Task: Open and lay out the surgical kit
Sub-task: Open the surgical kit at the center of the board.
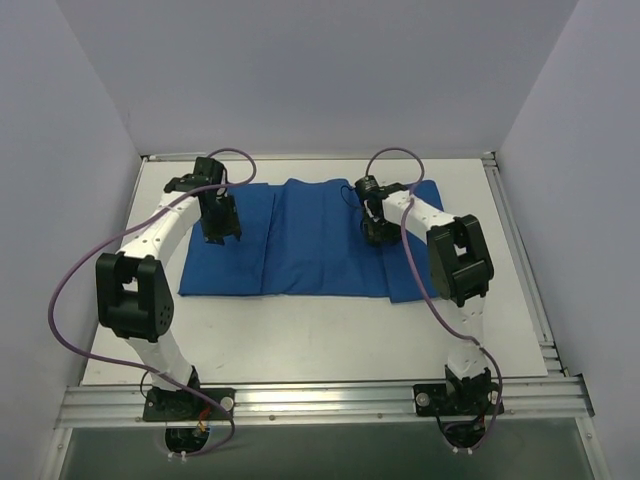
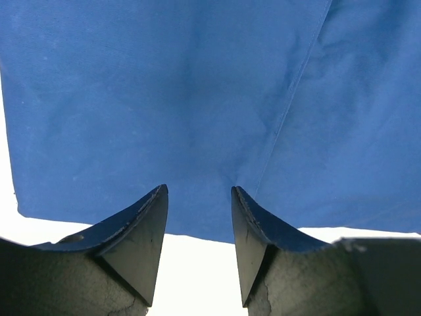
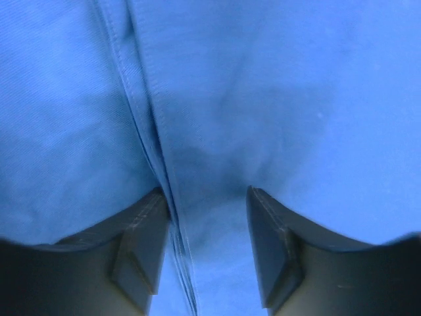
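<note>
The surgical kit shows as a royal-blue cloth wrap (image 1: pixel 300 245) lying flat and folded in panels on the white table (image 1: pixel 300 330). My left gripper (image 1: pixel 221 232) hovers over the wrap's left panel near a seam. In the left wrist view it (image 2: pixel 199 191) is open, nothing between its fingers, the blue cloth (image 2: pixel 164 99) beyond and its near edge below. My right gripper (image 1: pixel 376 232) is down on the right fold. In the right wrist view it (image 3: pixel 207 192) stands open, tips at the cloth (image 3: pixel 296 99), a hemmed fold edge (image 3: pixel 141 125) running by its left finger. What the wrap holds is hidden.
White walls enclose the table at the left, back and right. A metal rail (image 1: pixel 320 400) runs along the near edge where both arm bases are bolted. Purple cables loop over each arm. Bare white table (image 2: pixel 197 276) shows below the cloth's near edge.
</note>
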### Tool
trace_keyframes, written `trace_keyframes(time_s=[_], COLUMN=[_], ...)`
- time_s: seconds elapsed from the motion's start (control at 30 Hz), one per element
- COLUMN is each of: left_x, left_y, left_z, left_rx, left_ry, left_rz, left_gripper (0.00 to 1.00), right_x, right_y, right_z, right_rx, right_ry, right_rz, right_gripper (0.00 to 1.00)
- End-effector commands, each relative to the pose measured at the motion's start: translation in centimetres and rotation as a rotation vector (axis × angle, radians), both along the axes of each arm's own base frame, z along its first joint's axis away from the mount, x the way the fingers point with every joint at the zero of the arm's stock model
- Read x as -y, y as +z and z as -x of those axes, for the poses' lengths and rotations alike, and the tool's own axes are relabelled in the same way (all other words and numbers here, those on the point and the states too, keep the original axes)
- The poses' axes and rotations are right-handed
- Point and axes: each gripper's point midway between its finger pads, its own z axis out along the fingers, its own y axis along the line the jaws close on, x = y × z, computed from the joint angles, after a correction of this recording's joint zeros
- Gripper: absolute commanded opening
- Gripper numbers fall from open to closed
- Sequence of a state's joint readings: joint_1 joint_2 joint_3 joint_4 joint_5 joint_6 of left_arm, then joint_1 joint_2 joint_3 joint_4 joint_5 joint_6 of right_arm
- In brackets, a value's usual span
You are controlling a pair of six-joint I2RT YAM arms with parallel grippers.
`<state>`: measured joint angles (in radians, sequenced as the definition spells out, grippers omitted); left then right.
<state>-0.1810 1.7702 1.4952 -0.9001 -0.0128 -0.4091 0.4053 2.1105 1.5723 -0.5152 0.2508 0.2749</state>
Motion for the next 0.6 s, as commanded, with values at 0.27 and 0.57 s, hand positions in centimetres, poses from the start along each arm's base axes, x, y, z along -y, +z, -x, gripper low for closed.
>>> trace_keyframes(time_s=[0.27,0.57], left_x=[0.5,0.8], left_y=[-0.9,0.3], left_z=[-0.7,-1.8], left_rx=[0.005,0.025], left_ry=[0.01,-0.028], left_rz=[0.041,0.046], left_gripper=[0.51,0.6], right_x=[6.0,23.8], right_y=[2.4,11.0], right_z=[-0.3,-0.8], right_rx=[0.013,0.134], right_ry=[-0.119,-0.509], right_rz=[0.186,0.407], right_gripper=[0.01,0.04])
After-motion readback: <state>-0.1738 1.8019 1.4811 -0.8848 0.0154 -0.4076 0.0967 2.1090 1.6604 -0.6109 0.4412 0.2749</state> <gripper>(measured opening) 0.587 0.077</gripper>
